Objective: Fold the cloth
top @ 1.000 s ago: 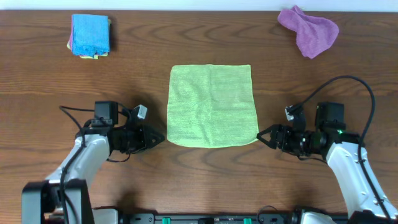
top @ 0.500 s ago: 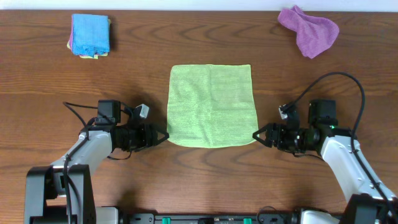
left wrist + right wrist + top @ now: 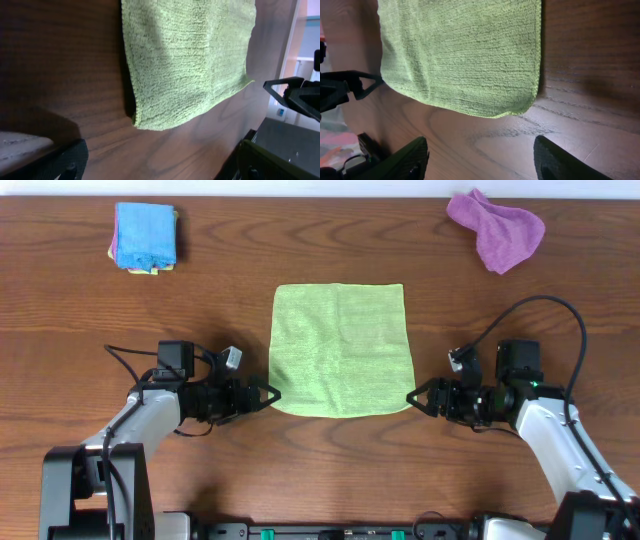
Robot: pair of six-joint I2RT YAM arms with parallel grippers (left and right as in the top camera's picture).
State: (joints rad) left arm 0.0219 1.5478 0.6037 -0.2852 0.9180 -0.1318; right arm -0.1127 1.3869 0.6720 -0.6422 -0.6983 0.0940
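- My left claw (image 3: 264,394) has its fingers apart, low over the table (image 3: 90,320), tips just beside the near left corner of the green cloth (image 3: 340,350)
- My right claw (image 3: 414,397) is likewise spread, just beside the near right corner
- The cloth lies flat between them, roughly square, stretching away from me
- Each corner lies straight ahead of its own claw; neither arm looks nearer, I judge

Overhead straight down; wrist views low, close, facing inward, sharing cloth (image 3: 341,350).
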